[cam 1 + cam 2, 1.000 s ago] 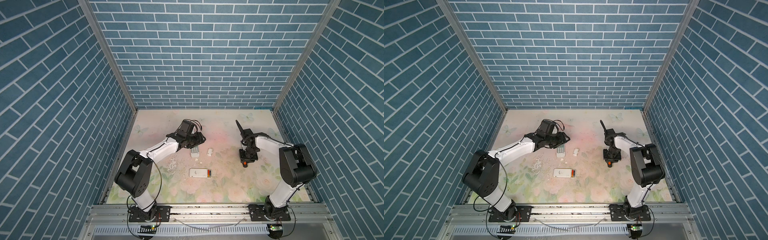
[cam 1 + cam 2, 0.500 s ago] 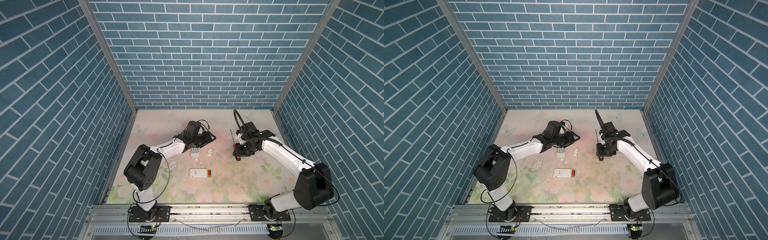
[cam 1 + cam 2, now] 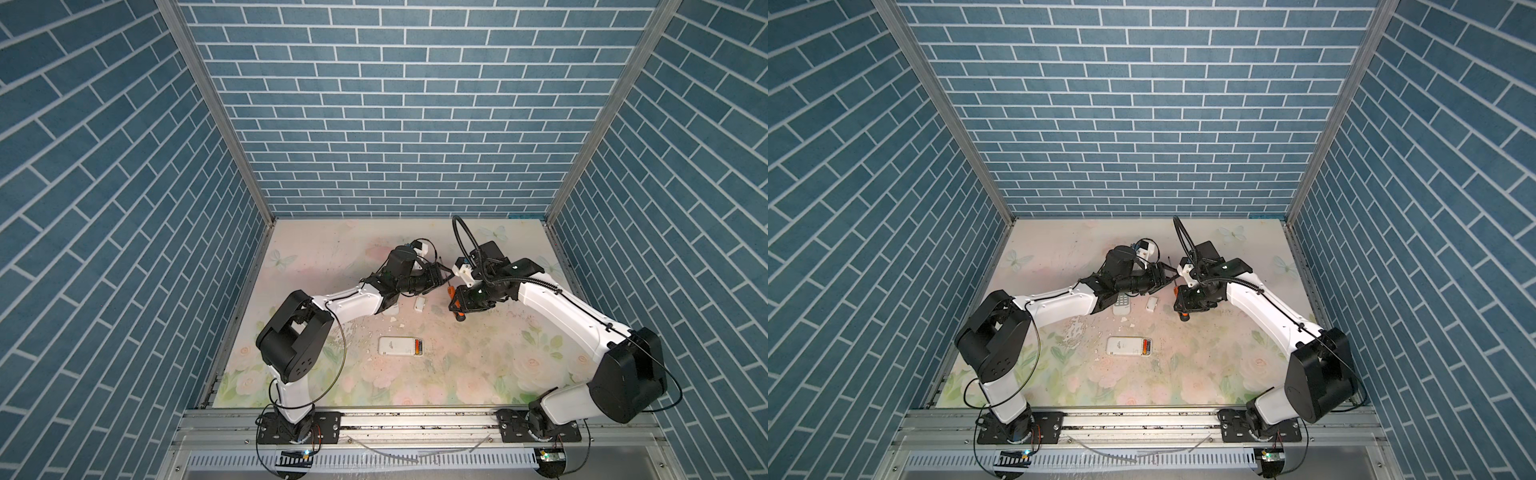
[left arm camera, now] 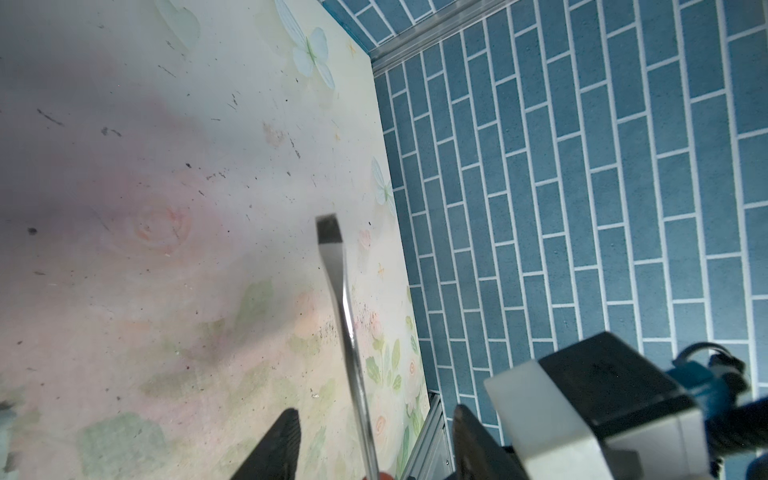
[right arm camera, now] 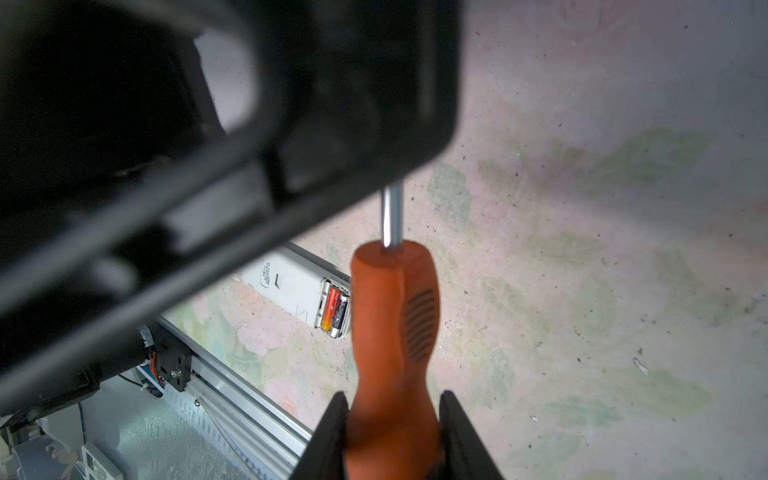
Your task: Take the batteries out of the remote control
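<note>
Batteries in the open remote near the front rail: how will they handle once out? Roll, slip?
The batteries are smooth cylinders, so they will probably roll on the flat table once out. Their glossy wrap looks slippery to pinch. They sit snug side by side in the remote, so likely need levering with the screwdriver the right hand holds.

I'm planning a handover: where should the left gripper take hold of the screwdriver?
I'd grip the screwdriver on its bare metal shaft, short of the flat tip, closing across it: the right gripper is shut on the orange handle, and the shaft lies between the left gripper's open jaws.
</note>
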